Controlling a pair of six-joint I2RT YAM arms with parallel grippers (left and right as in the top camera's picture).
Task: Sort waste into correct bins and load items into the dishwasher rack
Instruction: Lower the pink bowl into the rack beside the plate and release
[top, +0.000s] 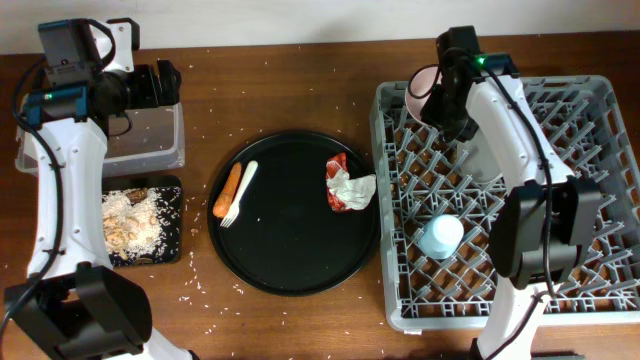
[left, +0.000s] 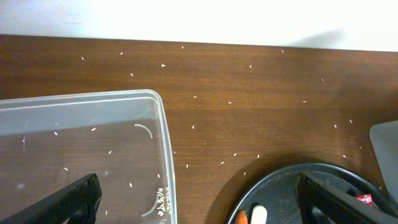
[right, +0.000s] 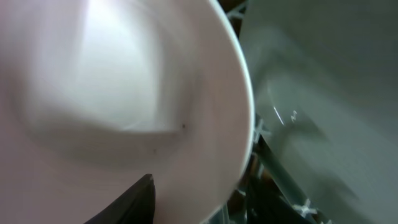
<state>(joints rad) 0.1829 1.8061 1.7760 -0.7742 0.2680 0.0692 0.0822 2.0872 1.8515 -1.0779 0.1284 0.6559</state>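
Note:
A light pink bowl (top: 424, 88) sits tilted at the far left corner of the grey dishwasher rack (top: 600, 190). My right gripper (top: 441, 102) is at its rim. In the right wrist view the bowl (right: 124, 93) fills the frame, one finger (right: 134, 200) inside it and the other outside, jaws apart. A light blue cup (top: 440, 237) stands upside down in the rack. The carrot (top: 228, 190), white fork (top: 241, 192) and crumpled wrapper (top: 345, 183) lie on the round black tray (top: 290, 260). My left gripper (top: 165, 85) hangs open and empty above the clear tub (top: 150, 140).
The shallow black rectangular tray (top: 172, 250) holds pale grain crumbs (top: 130, 220). Loose grains are scattered over the wooden table. In the left wrist view the clear tub (left: 93, 143) is at the left, the round tray's rim (left: 292, 183) at the lower right.

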